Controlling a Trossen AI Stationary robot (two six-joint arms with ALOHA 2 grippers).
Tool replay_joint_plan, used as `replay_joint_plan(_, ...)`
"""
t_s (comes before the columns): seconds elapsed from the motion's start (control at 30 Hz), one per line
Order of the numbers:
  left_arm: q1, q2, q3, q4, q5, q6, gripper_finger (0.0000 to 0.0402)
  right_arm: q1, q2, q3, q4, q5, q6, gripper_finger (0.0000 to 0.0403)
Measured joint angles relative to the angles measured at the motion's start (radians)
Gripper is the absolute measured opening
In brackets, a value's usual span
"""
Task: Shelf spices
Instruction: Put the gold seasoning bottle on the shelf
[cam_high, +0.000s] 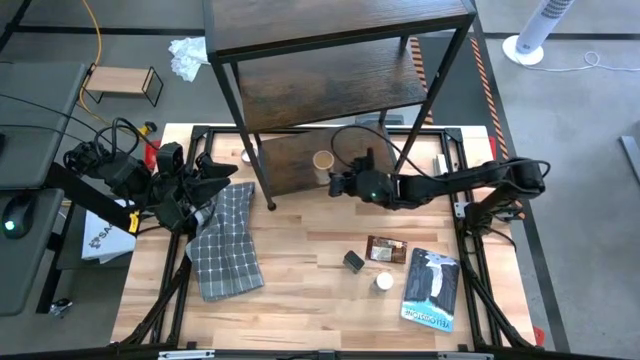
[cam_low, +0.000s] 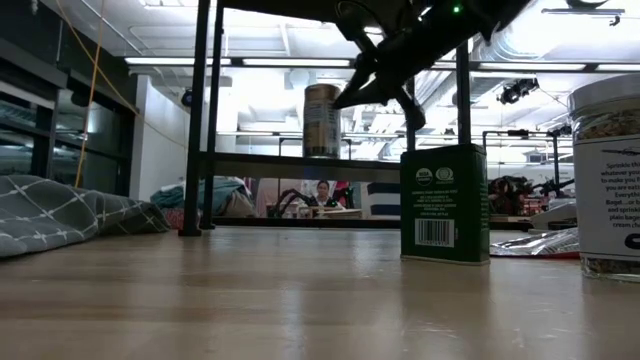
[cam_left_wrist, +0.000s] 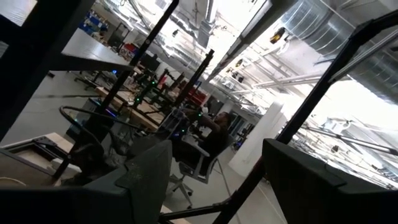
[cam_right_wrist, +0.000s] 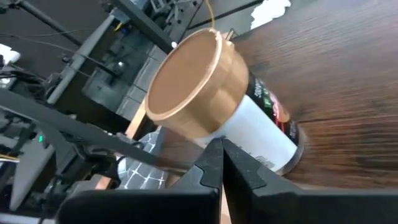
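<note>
Seen from above, a light wooden table carries the tall shelf at its far side. One tan canister stands on the lowest board, so one spice is judged shelved. The right gripper is stretched in under the frame just beside that canister, fingers pressed together and nothing seen held. Well apart on the open table a dark tin, a flat brown packet and a white-capped jar remain, with a blue-and-white book next to them; these spices are judged still to be put away. The left gripper waits at the left edge above a grey checked cloth.

At table height, the canister is seen upright on the low board, the right gripper touching its side. A green tin and a glass spice jar stand unshelved in the foreground.

Past the left wrist, only the room and its ceiling are shown; the two dark fingers stand spread, with nothing between them.

Past the right wrist, the canister fills the view on the dark board, and the fingers are closed in front of it, gripping nothing.
</note>
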Motion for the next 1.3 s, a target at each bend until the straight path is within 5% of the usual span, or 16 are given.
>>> replay_joint_plan(0.3,0.0,0.0,0.0,0.001,-0.018,0.0,0.0247,-0.015,-0.003,0.0,0.059,-0.128,-0.165,0.0)
replay_joint_plan(0.47,0.0,0.0,0.0,0.001,-0.019,0.0,0.0247,0.001,-0.031,0.002,-0.001,-0.012,-0.195,0.0)
replay_joint_plan(0.83,0.0,0.0,0.0,0.006,-0.022,-0.025,0.0247,-0.005,-0.002,0.017,-0.2,0.227,0.059,0.0)
replay_joint_plan(1.3,0.0,0.005,0.0,0.009,-0.019,-0.043,0.0247,-0.027,0.291,0.399,-0.193,0.085,-0.119,0.0)
